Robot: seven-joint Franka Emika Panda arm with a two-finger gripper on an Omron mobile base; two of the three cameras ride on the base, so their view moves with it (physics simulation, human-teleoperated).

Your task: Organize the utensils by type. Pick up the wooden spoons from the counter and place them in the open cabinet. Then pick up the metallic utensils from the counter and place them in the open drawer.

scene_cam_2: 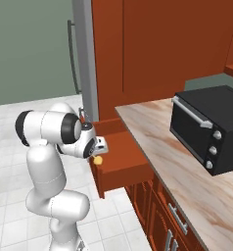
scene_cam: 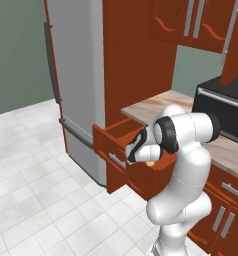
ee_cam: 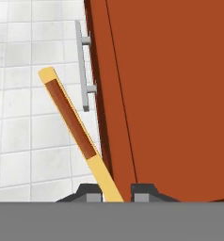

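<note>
So the arm is bent over the open drawer (scene_cam: pixel 105 142), which sticks out of the red-brown cabinets right next to the grey fridge (scene_cam: pixel 76 75).

In the hand view the end effector (ee_cam: pixel 117 195) has a yellow handle running up from between its finger tips. It's the small wooden spoon (ee_cam: pixel 71 117), with a red-brown stripe down the middle of the handle. It leans off to the upper left over the white tiled floor (ee_cam: pixel 20 117). The jaws are narrow, and the handle sits close against one tip with a sliver of gap at the other. I honestly can't tell if it's pinched or just sitting there. That view also shows a big red-brown panel beside the spoon, with a silver bar handle (ee_cam: pixel 85 70) on it.

The two base views give you none of that detail. All you get of the spoon is a little yellow blob under the hand, right at the drawer. The bowl end I can't make out anywhere.

What the base views do add is the room. The marbled worktop (scene_cam_2: pixel 152 127) runs off to the right with a black oven (scene_cam_2: pixel 206 127) sitting on it. The left one also shows upper cabinets with one door swung open.
</note>
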